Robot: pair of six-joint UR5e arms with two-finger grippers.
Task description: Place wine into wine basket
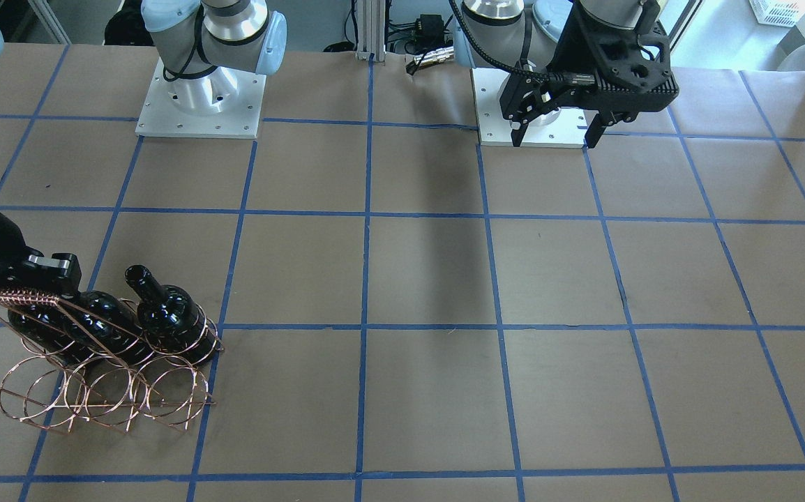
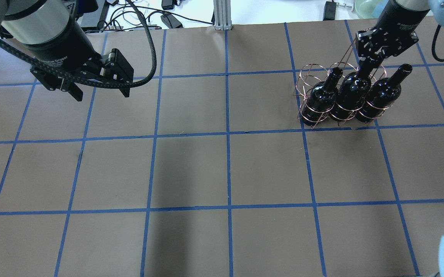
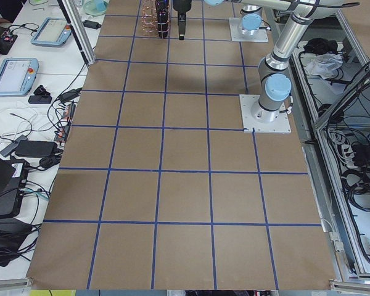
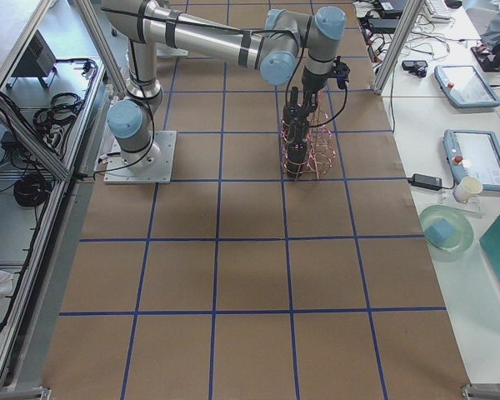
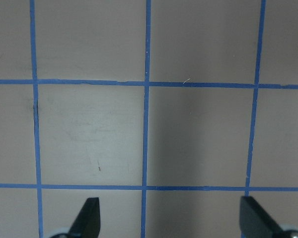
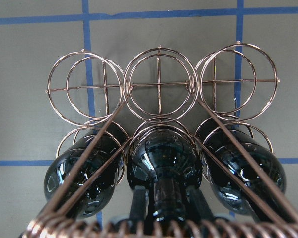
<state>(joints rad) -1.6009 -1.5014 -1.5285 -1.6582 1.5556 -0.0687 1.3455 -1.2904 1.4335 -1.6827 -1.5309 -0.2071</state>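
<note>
Copper-coloured wire wine basket [image 6: 159, 85], right wrist view: one row of three rings empty, other row full. Middle glossy near-black glass wine bottle [image 6: 164, 158] sits in its ring between two matching dark bottles [image 6: 82, 173]. Right gripper [image 6: 166, 210] fingers hug its neck; I read that as gripping, to steady it while it settles.
Overhead: basket far right, necks slanting upward, so easy to reach. Left gripper [image 2: 100, 93] spread wide, empty, parked far left, clear of work.
Left wrist view: only blue-taped brown table [image 5: 89, 134].
I judge release comes next.
</note>
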